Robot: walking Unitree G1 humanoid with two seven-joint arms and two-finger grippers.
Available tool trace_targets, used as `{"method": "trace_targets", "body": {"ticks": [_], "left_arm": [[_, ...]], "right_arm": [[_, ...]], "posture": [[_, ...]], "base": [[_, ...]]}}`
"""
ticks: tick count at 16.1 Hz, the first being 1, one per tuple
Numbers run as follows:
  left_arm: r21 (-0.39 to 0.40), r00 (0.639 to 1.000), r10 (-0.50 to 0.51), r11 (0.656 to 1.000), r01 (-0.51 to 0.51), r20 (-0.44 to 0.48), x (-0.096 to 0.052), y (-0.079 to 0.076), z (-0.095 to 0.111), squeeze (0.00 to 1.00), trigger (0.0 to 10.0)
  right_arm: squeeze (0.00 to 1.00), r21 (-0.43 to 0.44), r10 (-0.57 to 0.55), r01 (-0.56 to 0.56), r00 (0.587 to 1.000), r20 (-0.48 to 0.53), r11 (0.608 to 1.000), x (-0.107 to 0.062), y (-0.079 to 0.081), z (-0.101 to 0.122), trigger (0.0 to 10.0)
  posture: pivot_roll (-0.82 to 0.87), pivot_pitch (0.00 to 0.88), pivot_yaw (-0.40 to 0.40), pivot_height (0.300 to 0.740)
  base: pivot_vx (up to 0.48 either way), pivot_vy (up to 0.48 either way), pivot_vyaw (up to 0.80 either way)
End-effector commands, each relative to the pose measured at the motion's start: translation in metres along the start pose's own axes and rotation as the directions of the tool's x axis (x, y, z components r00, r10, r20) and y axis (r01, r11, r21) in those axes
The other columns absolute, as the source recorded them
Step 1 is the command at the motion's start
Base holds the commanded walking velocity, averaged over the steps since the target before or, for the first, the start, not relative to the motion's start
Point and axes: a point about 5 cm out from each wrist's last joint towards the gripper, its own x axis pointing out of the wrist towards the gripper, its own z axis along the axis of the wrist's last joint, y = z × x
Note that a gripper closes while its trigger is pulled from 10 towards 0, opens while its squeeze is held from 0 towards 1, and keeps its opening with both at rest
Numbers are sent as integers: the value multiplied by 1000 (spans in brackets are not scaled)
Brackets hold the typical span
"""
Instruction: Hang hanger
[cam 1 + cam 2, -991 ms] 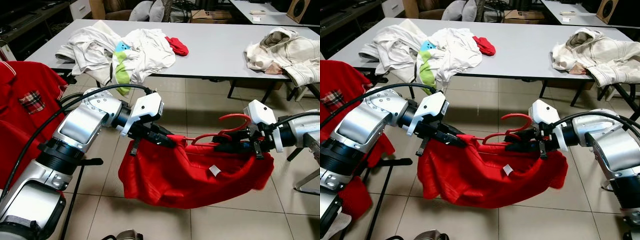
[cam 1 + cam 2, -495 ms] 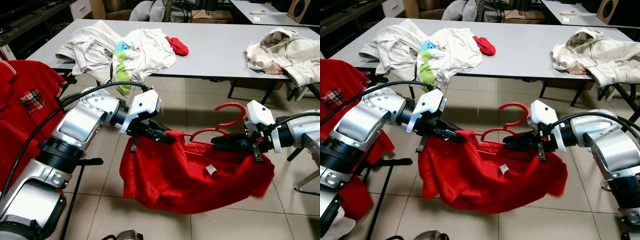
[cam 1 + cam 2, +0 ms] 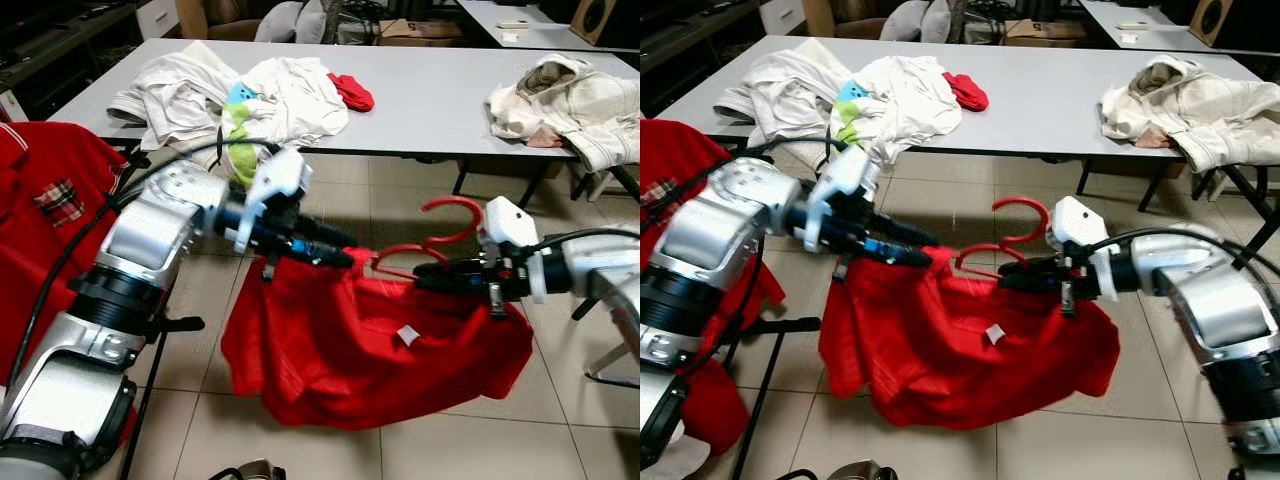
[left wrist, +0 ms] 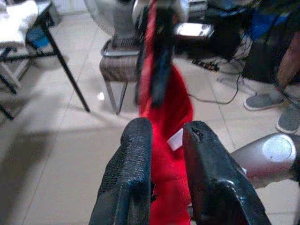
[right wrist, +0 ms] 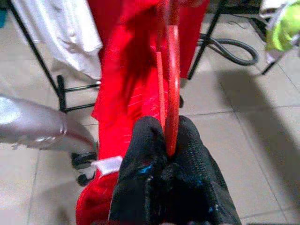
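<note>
Left eye view: the right claw grips the red garment's hanger [image 3: 430, 235], the left claw is open by the garment.

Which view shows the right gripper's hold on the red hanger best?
The right wrist view: the right gripper is shut on the red hanger bar. The eye views show the hanger's hook standing above the red shirt; the left wrist view shows shirt cloth.

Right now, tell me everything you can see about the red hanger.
The red hanger looks like glossy plastic, with a curved hook sticking up and thin arms running into a red garment draped over it. It is held level in mid-air above the tiled floor. The right end effector is shut on one arm of it, and the left end effector is open by the garment at the other end.
</note>
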Motion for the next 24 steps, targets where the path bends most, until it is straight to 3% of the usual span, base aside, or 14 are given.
{"method": "trace_targets", "body": {"ticks": [1, 4, 6, 7, 9, 10, 11, 12, 13, 14, 15, 16, 22, 24], "left_arm": [[6, 993, 111, 994, -111, 42, -10, 7, 10, 0, 10000], [-106, 944, 321, 944, -312, 80, -19, 12, 8, 0, 10000], [-206, 869, 493, 856, -474, 49, -12, 8, -6, 0, 10000], [-234, 851, 525, 831, -505, 26, -8, 6, -10, 1000, 10000], [-334, 757, 653, 714, -615, 3, 14, -1, -21, 1000, 10000], [-347, 736, 677, 691, -634, 2, 17, 0, -22, 1000, 10000], [-348, 660, 751, 609, -713, -37, 22, 5, -28, 1000, 10000], [-345, 625, 779, 572, -744, -56, 23, 7, -31, 1000, 10000], [-320, 521, 849, 470, -823, -94, 21, 11, -33, 945, 10000], [-353, 500, 863, 446, -822, -76, 23, 11, -30, 498, 10000], [-373, 501, 863, 446, -813, -61, 26, 10, -28, 157, 10000], [-395, 509, 858, 443, -804, -73, 33, 8, -29, 0, 10000], [-473, 569, 820, 482, -738, -53, 55, -1, -29, 0, 10000], [-442, 530, 841, 436, -784, -109, 54, 1, -37, 0, 10000]], "right_arm": [[0, 10, -103, 102, 994, 45, 995, -4, -7, 7, 0], [0, 78, -248, 242, 965, 81, 967, 4, -13, 6, 0], [0, 136, -283, 265, 949, 137, 955, 12, -9, 8, 0], [0, 152, -290, 268, 946, 146, 951, 13, -8, 8, 0], [0, 207, -330, 294, 928, 173, 933, 16, -8, 9, 0], [0, 213, -333, 294, 926, 176, 932, 16, -8, 9, 0], [0, 219, -337, 296, 924, 181, 930, 18, -7, 10, 0], [0, 219, -338, 297, 924, 182, 929, 18, -7, 11, 0], [0, 223, -340, 298, 922, 183, 928, 19, -6, 12, 0], [0, 226, -344, 300, 921, 185, 927, 18, -7, 13, 0], [0, 230, -346, 301, 920, 186, 925, 18, -7, 14, 0], [0, 236, -350, 303, 918, 189, 923, 18, -7, 15, 0], [0, 247, -373, 324, 909, 186, 913, 16, -12, 18, 0], [0, 247, -372, 323, 909, 187, 914, 17, -12, 19, 0]], "posture": [[-78, 0, 23, 740], [-77, 0, 21, 740], [-71, 0, 17, 740], [-71, 0, 19, 740], [-70, 0, 14, 740], [-71, 0, 13, 740], [-73, 0, 12, 740], [-76, 0, 13, 740], [-76, 0, 13, 740], [-82, 0, 11, 740], [-82, 0, 10, 740], [-83, 0, 6, 740], [-84, 0, 4, 740], [-85, 0, 3, 740]], "base": [[0, 0, 0], [0, 0, 0], [0, 0, 0], [0, 0, 0], [0, 0, 0], [0, 0, 0], [0, 0, 0], [0, 0, 0], [0, 0, 0], [0, 0, 0], [0, 0, 0], [0, 0, 0], [0, 0, 0], [0, 0, 0]]}}
